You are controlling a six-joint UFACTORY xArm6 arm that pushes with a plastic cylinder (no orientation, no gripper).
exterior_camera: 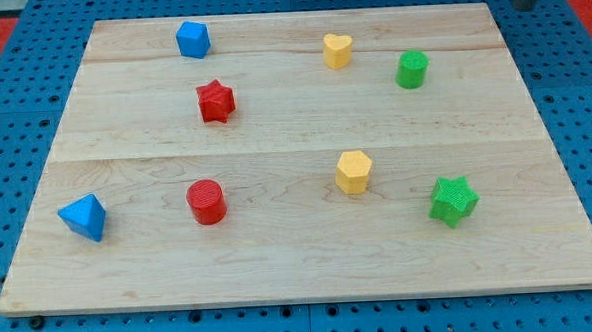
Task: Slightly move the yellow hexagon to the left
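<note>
The yellow hexagon (353,171) stands on the wooden board (275,137), right of centre in the lower half. My tip (522,5) is at the view's top right corner, just past the board's far right corner. It is far above and to the right of the yellow hexagon and touches no block. Only the lowest part of the rod shows.
A red cylinder (206,201) is to the hexagon's left and a green star (453,200) to its lower right. A yellow heart (338,50), green cylinder (412,69), red star (215,100), blue block (192,38) and blue triangle (84,216) also stand on the board.
</note>
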